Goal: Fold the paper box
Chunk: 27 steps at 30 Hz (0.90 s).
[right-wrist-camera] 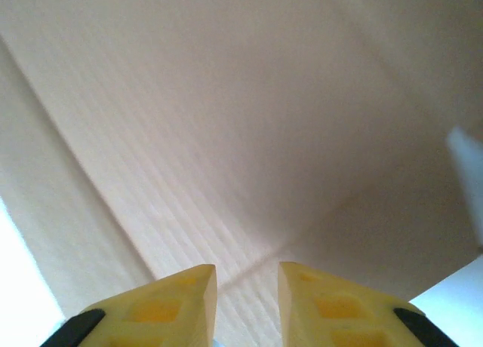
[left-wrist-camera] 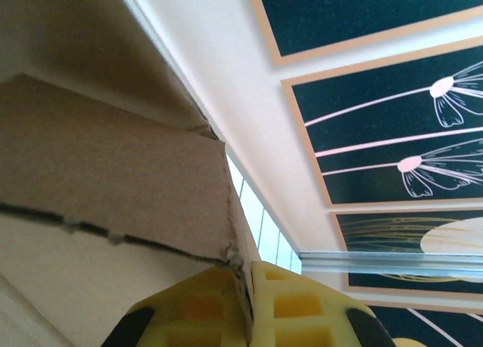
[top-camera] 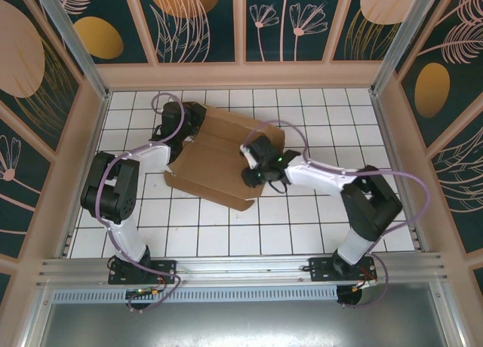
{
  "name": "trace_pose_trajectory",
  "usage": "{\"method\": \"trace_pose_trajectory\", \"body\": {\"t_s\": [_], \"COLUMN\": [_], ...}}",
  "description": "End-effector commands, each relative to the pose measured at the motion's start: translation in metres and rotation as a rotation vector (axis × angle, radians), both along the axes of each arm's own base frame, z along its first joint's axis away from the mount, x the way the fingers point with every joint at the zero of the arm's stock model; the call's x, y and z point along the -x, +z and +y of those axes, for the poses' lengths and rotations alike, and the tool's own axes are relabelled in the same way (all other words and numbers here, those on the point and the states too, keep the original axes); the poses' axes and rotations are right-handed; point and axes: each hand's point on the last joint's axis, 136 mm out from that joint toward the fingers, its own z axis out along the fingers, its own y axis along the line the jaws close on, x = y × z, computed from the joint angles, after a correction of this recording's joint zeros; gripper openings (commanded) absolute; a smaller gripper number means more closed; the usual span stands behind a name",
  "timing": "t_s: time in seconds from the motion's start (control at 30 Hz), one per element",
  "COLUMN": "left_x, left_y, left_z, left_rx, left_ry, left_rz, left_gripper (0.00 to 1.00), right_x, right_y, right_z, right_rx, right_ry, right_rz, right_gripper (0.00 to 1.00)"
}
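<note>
The paper box (top-camera: 213, 166) lies partly folded in the middle of the tiled table, brown, with creases and a raised flap at its far right. My left gripper (top-camera: 183, 127) sits at the box's far left corner. In the left wrist view this gripper (left-wrist-camera: 250, 268) is shut on a thin cardboard edge of the box (left-wrist-camera: 113, 181), which is pinched between the yellow fingers. My right gripper (top-camera: 253, 166) is over the box's right side. In the right wrist view it (right-wrist-camera: 247, 277) stands open, a gap between its fingertips, with the pale corrugated face of the box (right-wrist-camera: 226, 121) close in front.
The white tiled table (top-camera: 317, 121) is fenced by beige walls (top-camera: 241, 75) at the back and sides. An aluminium rail (top-camera: 241, 268) runs along the near edge by the arm bases. Bare tiles lie to the right of the box and in front of it.
</note>
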Motion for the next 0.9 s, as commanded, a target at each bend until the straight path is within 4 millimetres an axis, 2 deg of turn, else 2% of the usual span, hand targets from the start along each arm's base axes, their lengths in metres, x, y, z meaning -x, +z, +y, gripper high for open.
{"method": "trace_pose_trajectory", "body": {"t_s": [0.0, 0.07, 0.17, 0.23, 0.37, 0.5, 0.7, 0.77, 0.87], "left_x": [-0.003, -0.003, -0.001, 0.001, 0.004, 0.005, 0.005, 0.006, 0.01], "left_y": [0.006, 0.008, 0.009, 0.008, 0.008, 0.006, 0.01, 0.017, 0.025], "left_z": [0.006, 0.004, 0.003, 0.002, 0.0, 0.0, -0.012, -0.023, -0.034], "left_rx": [-0.003, -0.003, -0.004, -0.012, -0.012, -0.017, 0.015, 0.055, 0.102], "left_ry": [0.022, 0.01, -0.001, -0.012, -0.025, -0.032, -0.093, -0.151, -0.219], "left_rz": [-0.052, -0.06, -0.066, -0.069, -0.068, -0.058, -0.076, -0.1, -0.124], "left_gripper": [0.0, 0.0, 0.0, 0.0, 0.0, 0.0, 0.08, 0.14, 0.28], "right_x": [-0.038, -0.065, -0.094, -0.108, -0.13, -0.132, -0.127, -0.124, -0.12], "right_y": [0.103, 0.133, 0.15, 0.145, 0.123, 0.104, 0.075, 0.07, 0.066], "right_z": [0.003, -0.012, -0.022, -0.022, -0.027, -0.033, -0.036, -0.034, -0.031], "right_rx": [-0.21, -0.232, -0.209, -0.173, -0.047, 0.054, 0.193, 0.23, 0.236], "right_ry": [-0.043, -0.118, -0.181, -0.197, -0.251, -0.27, -0.248, -0.232, -0.22], "right_rz": [-0.141, -0.2, -0.25, -0.246, -0.264, -0.307, -0.329, -0.344, -0.347], "right_gripper": [0.35, 0.43, 0.5, 0.5, 0.5, 0.5, 0.49, 0.48, 0.47]}}
